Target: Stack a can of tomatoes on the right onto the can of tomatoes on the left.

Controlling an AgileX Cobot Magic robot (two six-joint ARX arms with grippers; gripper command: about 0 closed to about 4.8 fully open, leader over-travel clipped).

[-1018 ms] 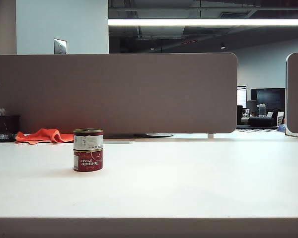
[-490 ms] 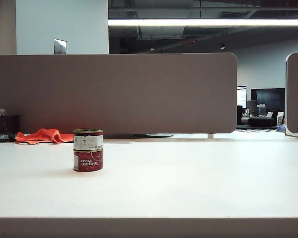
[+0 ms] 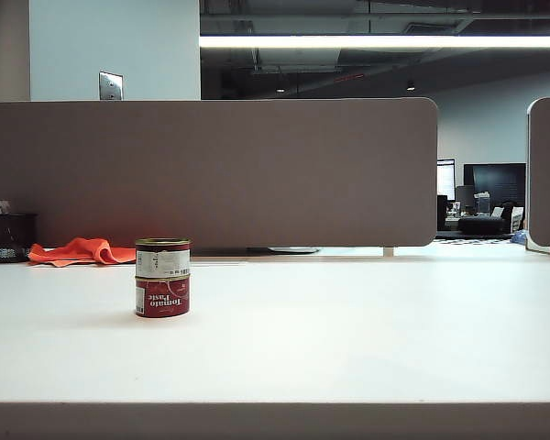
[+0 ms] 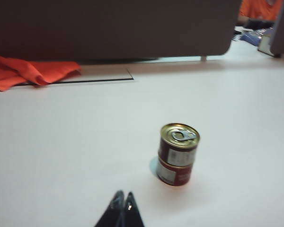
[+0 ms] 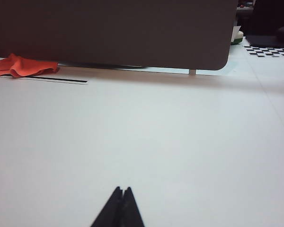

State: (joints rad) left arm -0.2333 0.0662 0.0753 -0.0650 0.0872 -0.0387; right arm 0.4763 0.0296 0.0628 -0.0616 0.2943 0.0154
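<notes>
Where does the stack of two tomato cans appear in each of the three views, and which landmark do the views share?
Exterior view: the stacked cans stand left of centre on the white table.
Left wrist view: the stack sits beyond the shut left gripper, apart from it.
Right wrist view: not in it; only the shut right gripper over bare table.
Shared landmark: the orange cloth.

Dark, seemingly black pointed tool (image 4: 122, 201) tips

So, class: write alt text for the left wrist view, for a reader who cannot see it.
Two tomato cans stand stacked on a white table, the upper can with a pull-tab lid on the lower can. The shut left gripper is nearer the camera, apart from them. An orange cloth lies by a dark partition.
</notes>
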